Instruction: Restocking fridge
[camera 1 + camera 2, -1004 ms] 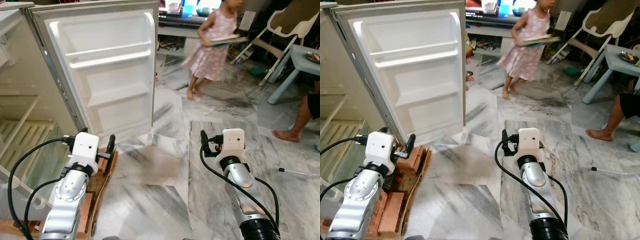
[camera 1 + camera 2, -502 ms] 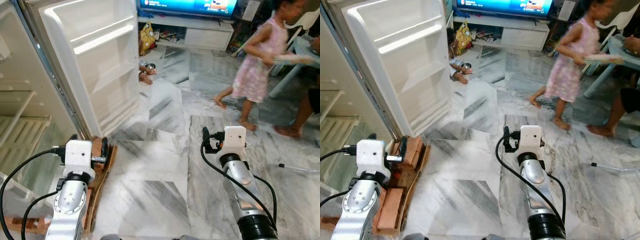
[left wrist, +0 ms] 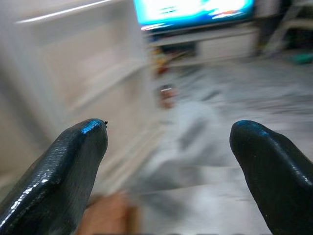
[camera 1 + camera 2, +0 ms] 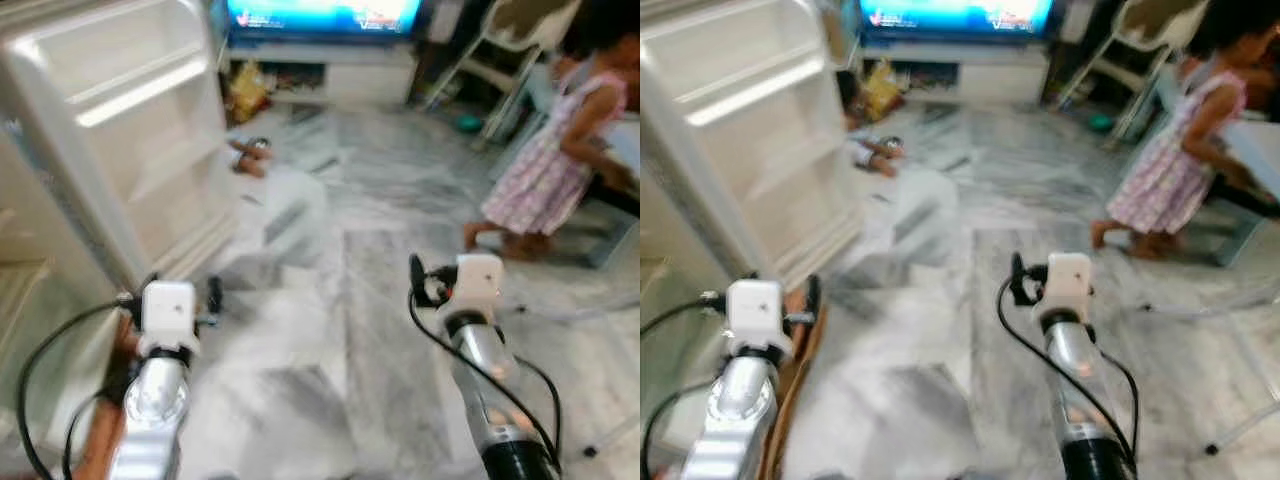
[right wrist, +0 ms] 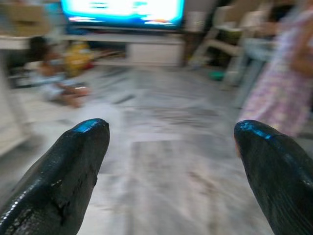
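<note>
So the fridge [image 4: 60,200] is sitting just off to the outer side of the left pincer [image 3: 168,161], and its door [image 4: 130,130] is hanging wide open ahead of that pincer, white racks facing the room and nothing on them that I can make out. Makes sense for a restock: door swung out of the way so the shelves can be reached. Everything is pretty blurry though, so I'm guessing the robot is walking or turning.

Both pincers are carrying nothing. The left one is spread wide, fingers well apart with just door and floor [image 4: 330,300] between them. The right pincer [image 5: 171,161] is spread wide too, pointing out over the marble toward the TV [image 5: 124,11]. My read is they're being held up and ready in front of the body because there's nothing to stock in hand yet, so the job looks barely started.

Beyond the right pincer, well apart from it, a person in a pink dress [image 4: 560,170] is standing near a bench [image 4: 1255,150]. Worth watching, since anyone crossing the robot's path could get in its way.
</note>
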### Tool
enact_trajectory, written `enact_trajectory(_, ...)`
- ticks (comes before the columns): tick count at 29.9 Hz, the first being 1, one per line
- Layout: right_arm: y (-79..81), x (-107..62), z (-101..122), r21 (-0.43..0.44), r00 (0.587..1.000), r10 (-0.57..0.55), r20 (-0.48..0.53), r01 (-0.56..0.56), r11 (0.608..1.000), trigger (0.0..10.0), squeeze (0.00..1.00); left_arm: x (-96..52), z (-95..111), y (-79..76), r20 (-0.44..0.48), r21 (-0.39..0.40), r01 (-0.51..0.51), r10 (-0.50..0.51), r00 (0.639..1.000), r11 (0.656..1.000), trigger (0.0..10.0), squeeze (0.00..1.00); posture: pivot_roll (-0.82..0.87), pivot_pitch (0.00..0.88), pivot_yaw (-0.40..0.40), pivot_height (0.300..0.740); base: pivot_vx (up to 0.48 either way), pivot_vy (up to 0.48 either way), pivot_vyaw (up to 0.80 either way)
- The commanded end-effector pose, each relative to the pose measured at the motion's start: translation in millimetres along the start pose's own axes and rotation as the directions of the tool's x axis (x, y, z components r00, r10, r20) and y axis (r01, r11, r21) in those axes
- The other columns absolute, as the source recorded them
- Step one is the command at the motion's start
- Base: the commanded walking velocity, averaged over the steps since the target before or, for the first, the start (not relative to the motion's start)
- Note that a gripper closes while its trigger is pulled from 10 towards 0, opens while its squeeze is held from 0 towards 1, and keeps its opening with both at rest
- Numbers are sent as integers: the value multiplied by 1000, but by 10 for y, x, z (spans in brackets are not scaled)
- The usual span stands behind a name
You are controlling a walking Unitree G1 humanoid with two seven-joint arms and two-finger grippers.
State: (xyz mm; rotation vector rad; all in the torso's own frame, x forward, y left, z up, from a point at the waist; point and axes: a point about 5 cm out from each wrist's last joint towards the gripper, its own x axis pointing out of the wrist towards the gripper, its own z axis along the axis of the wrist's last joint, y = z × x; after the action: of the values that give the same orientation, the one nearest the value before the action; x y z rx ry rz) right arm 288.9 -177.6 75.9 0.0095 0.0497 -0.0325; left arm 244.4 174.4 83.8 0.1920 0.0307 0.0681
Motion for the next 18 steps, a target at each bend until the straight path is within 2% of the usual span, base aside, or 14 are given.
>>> enact_trajectory(1, 5, -24, -40, 13, 1000, -5, -10, 6, 1000, 10000, 0, -7, -65, 29, -25, 12, -12, 12, 1000, 1000, 10000, 0, 68, 0, -42, 740, 0, -465, -650)
enact_trajectory(4, -13, -12, -56, 13, 1000, -10, -17, 11, 1000, 10000, 0, 33, -57, -42, -20, 12, 4, -4, 1000, 1000, 10000, 0, 68, 0, -46, 740, 0, -465, -438)
enact_trajectory(7, -5, 39, 16, 8, 1000, -7, 5, 7, 1000, 10000, 0, 87, -15, -6, -10, 18, -10, 10, 1000, 1000, 10000, 0, 64, 0, -35, 740, 0, -455, -683)
enact_trajectory(11, 4, 81, 112, -2, 999, 3, 39, -3, 1000, 10000, 0, 152, 43, 59, -5, 19, -29, 29, 1000, 999, 10000, 0, 65, 0, -21, 740, 348, -324, -800)
enact_trajectory(15, 15, 87, 163, -13, 998, 14, 60, -14, 1000, 10000, 0, 173, 80, 79, 8, 29, -25, 25, 1000, 999, 10000, 0, 54, 1, -10, 740, 428, 0, -800)
enact_trajectory(18, 18, 79, 165, -15, 998, 16, 65, -15, 1000, 10000, 0, 159, 14, 54, -13, 31, -26, 26, 1000, 999, 10000, 0, 44, 0, -9, 740, 445, 0, -800)
